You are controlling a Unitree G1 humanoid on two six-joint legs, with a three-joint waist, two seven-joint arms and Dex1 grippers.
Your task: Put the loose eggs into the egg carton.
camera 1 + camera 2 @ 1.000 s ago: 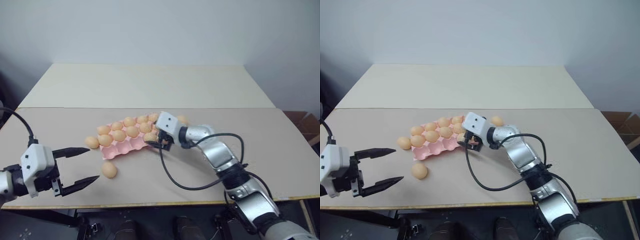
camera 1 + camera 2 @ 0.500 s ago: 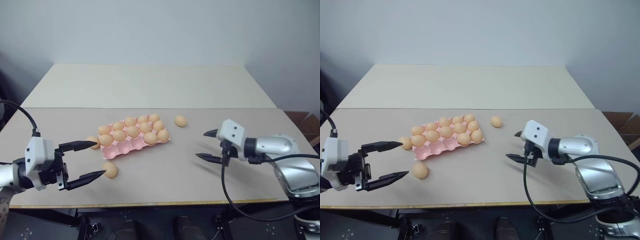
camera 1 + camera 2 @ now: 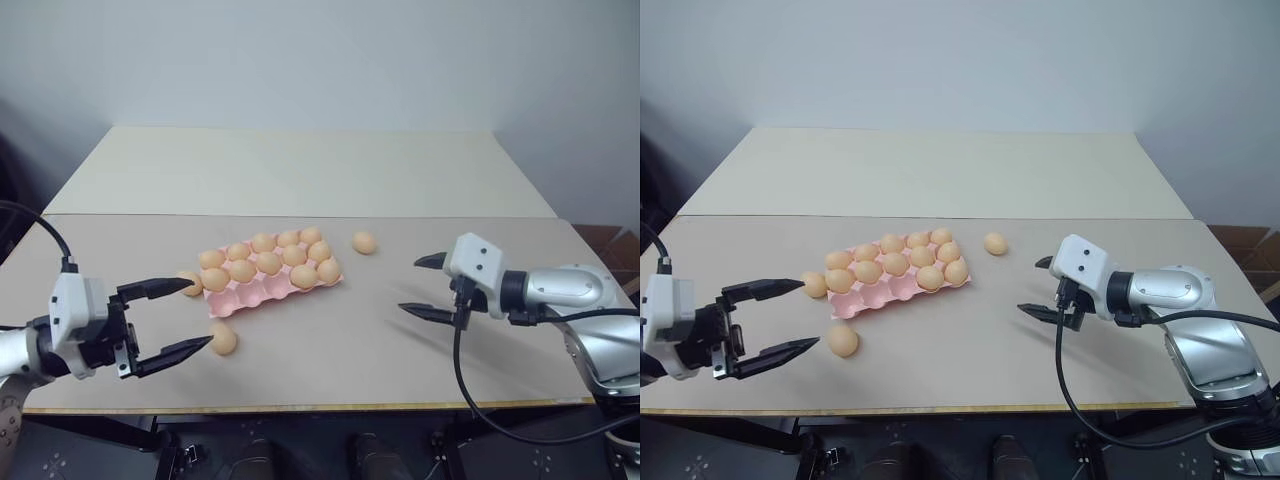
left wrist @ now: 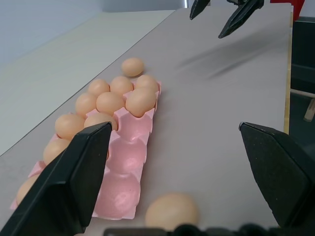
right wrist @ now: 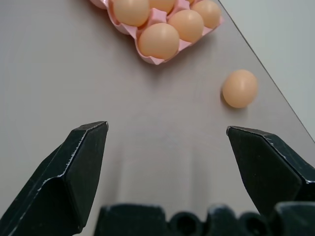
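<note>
Right tool (image 3: 1040, 288) empty, jaws spread wide, hanging above bare worktop (image 3: 970, 340) well to the right of the egg carton (image 3: 890, 292). Its jaws face the loose egg (image 3: 994, 243) just off the carton's right end; likely its next pick. Left tool (image 3: 172, 319) likewise released and empty, jaws wide, low over the worktop's near left. Between its tips, just ahead, lies a second loose egg (image 3: 222, 339) near the carton's front edge. A third egg (image 3: 815, 285) rests against the carton's left end. Carton: back two rows filled, front row holding two eggs at its right end, remaining front cups open, hence spare room for all three.
</note>
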